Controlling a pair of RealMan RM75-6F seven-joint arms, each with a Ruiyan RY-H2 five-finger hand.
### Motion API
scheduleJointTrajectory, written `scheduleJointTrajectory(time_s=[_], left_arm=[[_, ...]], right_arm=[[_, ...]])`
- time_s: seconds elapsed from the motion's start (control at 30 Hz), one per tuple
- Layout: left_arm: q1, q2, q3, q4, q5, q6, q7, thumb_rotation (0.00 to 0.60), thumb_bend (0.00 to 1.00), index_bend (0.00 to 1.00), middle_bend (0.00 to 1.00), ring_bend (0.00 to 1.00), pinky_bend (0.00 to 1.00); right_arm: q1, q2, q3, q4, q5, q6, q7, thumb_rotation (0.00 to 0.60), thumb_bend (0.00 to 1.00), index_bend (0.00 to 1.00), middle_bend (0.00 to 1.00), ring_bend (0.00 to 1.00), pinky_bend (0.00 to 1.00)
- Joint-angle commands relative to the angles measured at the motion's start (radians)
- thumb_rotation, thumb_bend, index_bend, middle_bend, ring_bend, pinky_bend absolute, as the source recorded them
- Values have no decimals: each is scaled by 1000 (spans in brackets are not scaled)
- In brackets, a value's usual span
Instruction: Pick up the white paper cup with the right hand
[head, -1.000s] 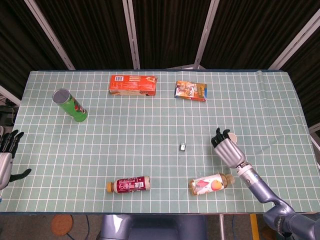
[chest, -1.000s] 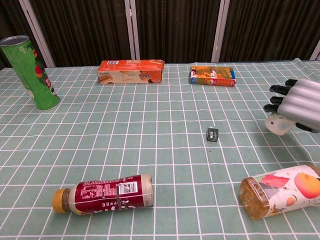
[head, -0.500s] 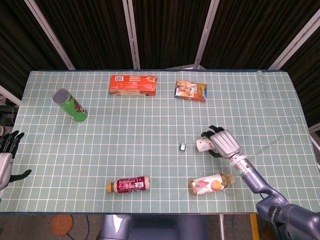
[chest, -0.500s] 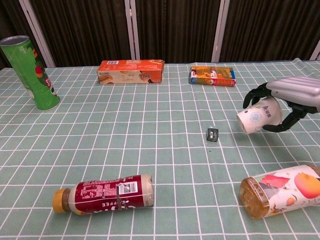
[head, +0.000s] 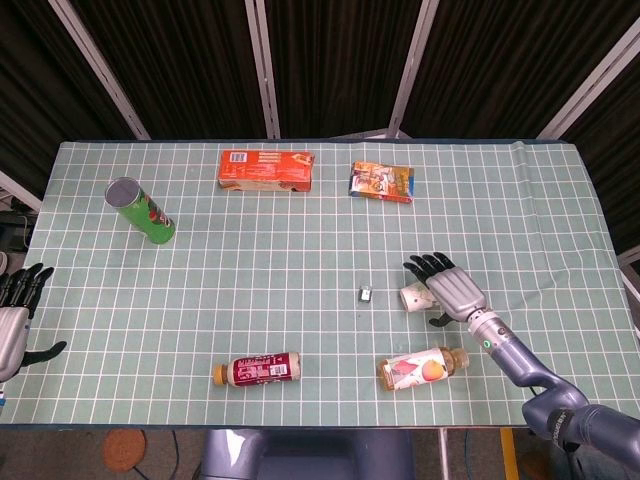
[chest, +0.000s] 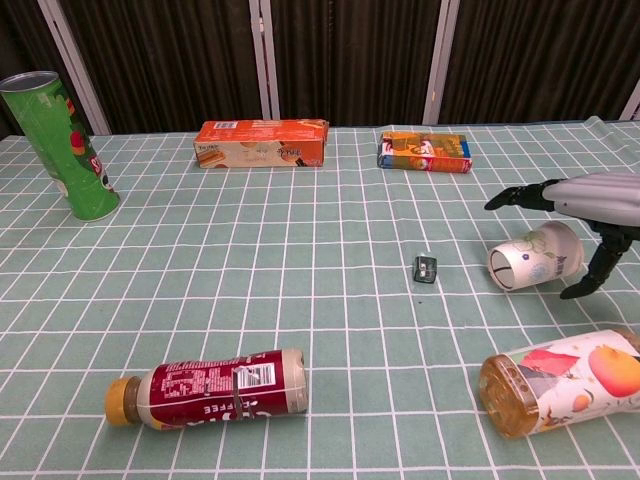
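The white paper cup (chest: 535, 262) lies on its side on the green checked table, its base facing left; in the head view the cup (head: 413, 297) shows just left of my right hand. My right hand (chest: 590, 195) hovers flat over it with fingers stretched out and apart, the thumb hanging down past the cup's mouth. Nothing is gripped. From the head view the right hand (head: 455, 287) partly covers the cup. My left hand (head: 15, 318) hangs open at the far left, off the table edge.
A peach drink bottle (chest: 562, 384) lies just in front of the cup. A small dark clip (chest: 425, 269) sits to its left. A red bottle (chest: 210, 386), green can (chest: 60, 130), orange box (chest: 262, 144) and colourful box (chest: 425, 152) stand further off.
Half a second ago my right hand held the cup tilted above the table. Its fingers have since spread, and the cup now lies on its side on the table.
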Motion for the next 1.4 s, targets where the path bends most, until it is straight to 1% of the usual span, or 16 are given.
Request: scheduleJointTrajectory(time_s=[0.03,0.07,0.1,0.13,0.23,0.33,0.43,0.57,0.73,1.03,1.3,1.4], left_arm=[[1,2,1,-1,2,2,-1,600,0,0,0,0,0],[1,3,1,-1,3,2,-2,600,0,0,0,0,0],[1,4,2,-3,5,3,-4,600,0,0,0,0,0],[2,4,2,-4,7,5,-4,600,0,0,0,0,0],[4,7,5,-7,13,9,-7,600,0,0,0,0,0],[5,9,6,-9,15,12,-9,600,0,0,0,0,0],[6,11,6,-8,13,11,-11,600,0,0,0,0,0],[4,12,4,-6,7,7,-14,600,0,0,0,0,0],[2,10,3,-3,3,6,-13,600,0,0,0,0,0],[-2,5,2,1,-3,-1,-4,600,0,0,0,0,0],[-2,5,2,1,-3,0,-6,600,0,0,0,0,0],[-3,4,3,2,-2,0,-5,600,0,0,0,0,0]], right_arm=[[-22,35,-8,-81,2,85,-226,600,0,0,0,0,0],[-30,44,-17,-112,-8,108,-312,600,0,0,0,0,0],[-31,50,-34,-130,-43,131,-409,600,0,0,0,0,0],[-36,50,-44,-142,-61,148,-476,600,0,0,0,0,0],[-57,38,-61,-188,-55,165,-668,600,0,0,0,0,0],[-69,23,-68,-221,-26,159,-793,600,0,0,0,0,0],[-77,3,-71,-255,30,140,-951,600,0,0,0,0,0],[-73,-20,-69,-272,91,122,-1084,600,0,0,0,0,0],[-66,-45,-76,-258,111,129,-1178,600,0,0,0,0,0],[-51,-85,-79,-208,120,136,-1267,600,5,0,31,0,0],[-42,-113,-76,-157,110,160,-1287,600,8,0,50,0,0],[-40,-118,-84,-142,101,169,-1309,600,9,6,70,0,0]])
